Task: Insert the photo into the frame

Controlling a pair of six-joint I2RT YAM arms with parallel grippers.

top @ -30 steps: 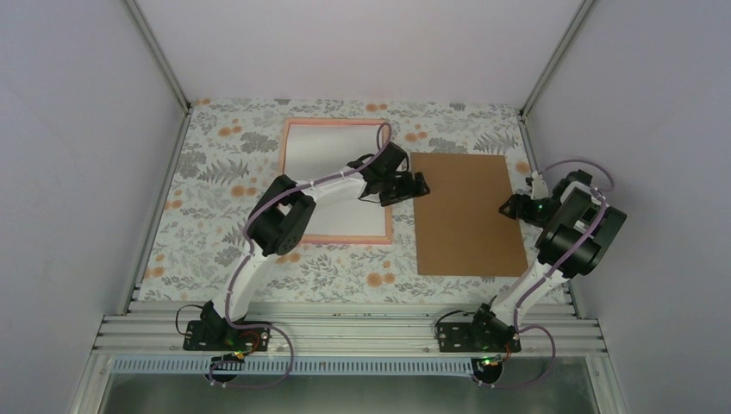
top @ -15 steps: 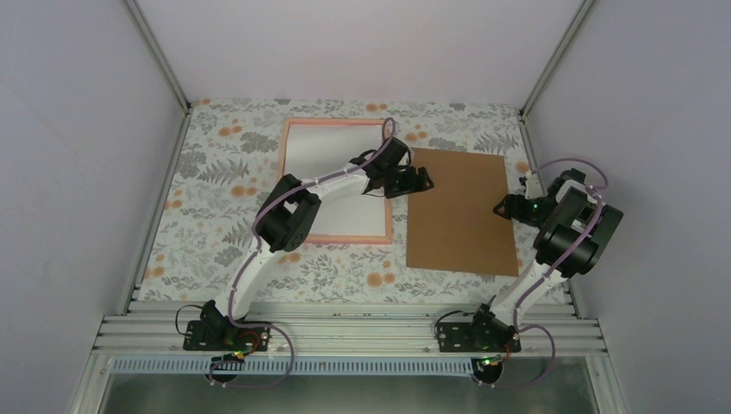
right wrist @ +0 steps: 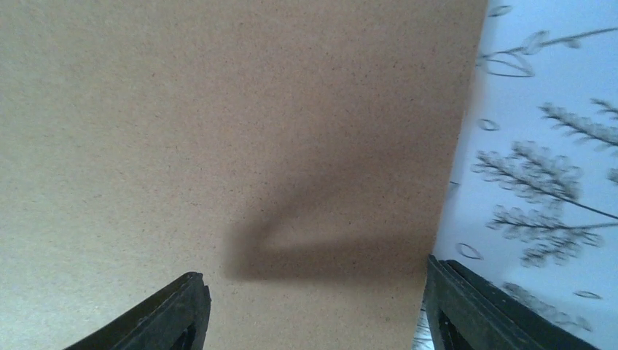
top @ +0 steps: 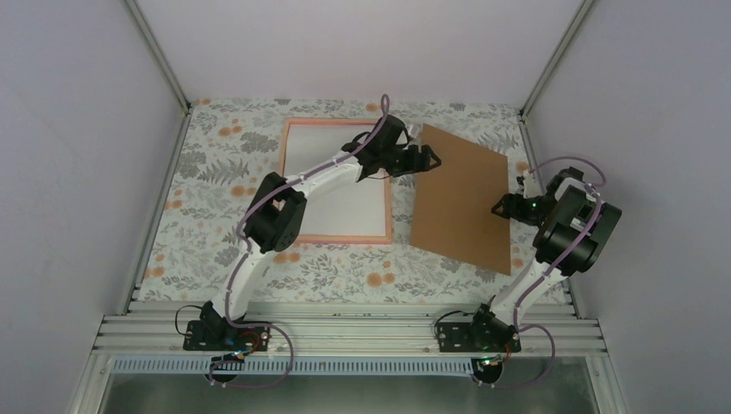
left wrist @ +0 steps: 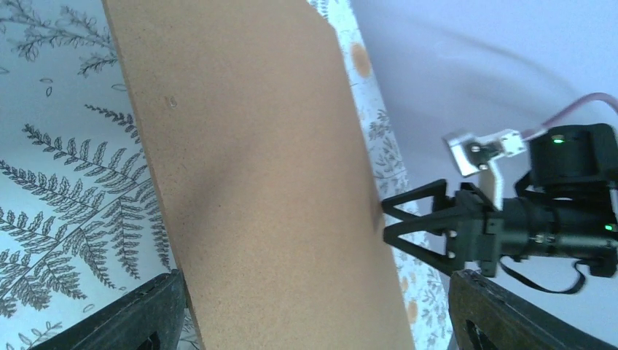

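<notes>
Left gripper (top: 429, 159) has shifted toward the far end; backing board (top: 461, 203) has swung skewed. Jaws wide, straddling the board's left edge near its far corner. Right gripper (top: 500, 208) is wide too, tips at the board's right edge; contact can't tell. Frame (top: 345, 240) lies flat on the table (top: 215, 172), just left of the board, only white visible inside. Left arm stretches diagonally over the frame, elbow above its near-left corner. Right arm is folded, elbow near the right wall, wrist pointing left.

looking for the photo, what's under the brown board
Only the floral table cover shows around the brown board. Whatever lies beneath it is covered, so a photo there cannot be ruled out.
</notes>
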